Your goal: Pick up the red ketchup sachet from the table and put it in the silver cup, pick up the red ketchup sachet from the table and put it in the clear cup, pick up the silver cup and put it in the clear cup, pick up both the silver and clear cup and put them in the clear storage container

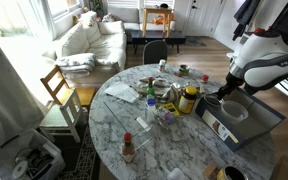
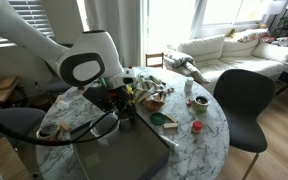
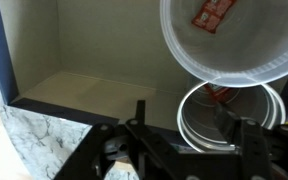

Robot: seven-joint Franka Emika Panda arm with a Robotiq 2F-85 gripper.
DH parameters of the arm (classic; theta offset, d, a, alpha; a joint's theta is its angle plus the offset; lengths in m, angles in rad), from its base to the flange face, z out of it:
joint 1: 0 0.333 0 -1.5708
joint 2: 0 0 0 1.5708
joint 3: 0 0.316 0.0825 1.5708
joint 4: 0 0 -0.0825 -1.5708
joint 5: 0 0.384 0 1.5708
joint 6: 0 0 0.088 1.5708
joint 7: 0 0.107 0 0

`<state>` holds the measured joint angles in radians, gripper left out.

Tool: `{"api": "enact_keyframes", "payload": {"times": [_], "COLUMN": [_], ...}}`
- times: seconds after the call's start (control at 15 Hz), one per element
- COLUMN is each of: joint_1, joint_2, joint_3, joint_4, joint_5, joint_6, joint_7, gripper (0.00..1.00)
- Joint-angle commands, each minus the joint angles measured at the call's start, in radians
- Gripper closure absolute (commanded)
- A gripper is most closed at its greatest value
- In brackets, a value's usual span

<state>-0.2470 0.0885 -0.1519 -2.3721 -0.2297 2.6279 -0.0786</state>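
My gripper [image 3: 184, 118] hangs near the top of the clear storage container [image 3: 94, 50], whose grey floor fills the wrist view. Its fingers stand apart around the near wall of a round, shiny-rimmed cup [image 3: 269, 100], apparently the silver cup, with a red ketchup sachet [image 3: 220, 93] inside. One finger [image 3: 230, 122] is inside that rim and the other [image 3: 139, 115] is outside. Touching its far side is the wider clear cup [image 3: 254, 50], which holds another red sachet [image 3: 214, 14]. In both exterior views the gripper [image 1: 227, 93] [image 2: 120, 100] reaches down to the container [image 1: 264, 128] [image 2: 134, 160].
The container sits at the edge of a round marble table [image 1: 174, 150]. Near it are a yellow-lidded jar [image 1: 188, 98] and a pile of small items [image 1: 164, 92]. A red-capped bottle [image 1: 128, 148] stands nearer the front. A black chair [image 2: 246, 100] is close to the table.
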Motion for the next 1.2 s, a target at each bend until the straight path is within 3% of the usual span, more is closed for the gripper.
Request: {"api": "enact_keyframes", "payload": {"times": [0.0,0.07,0.2,0.27,0.6,1.13], "joint_1": [0.011,0.01,0.01,0.012,0.012,0.013], "joint_2": [0.05,0.056,0.063,0.059,0.033,-0.052], "joint_3": [-0.011,-0.01,-0.008,-0.007,-0.005,-0.026], "joint_4": [0.019,0.021,0.025,0.025,0.022,0.004], "joint_5": [0.077,0.089,0.114,0.12,0.169,0.155], "joint_6": [0.028,0.03,0.025,0.018,0.001,-0.011], "joint_7": [-0.066,-0.075,-0.085,-0.08,-0.098,-0.064], "gripper": [0.29,0.31,0.56,0.59,0.99,0.99]}}
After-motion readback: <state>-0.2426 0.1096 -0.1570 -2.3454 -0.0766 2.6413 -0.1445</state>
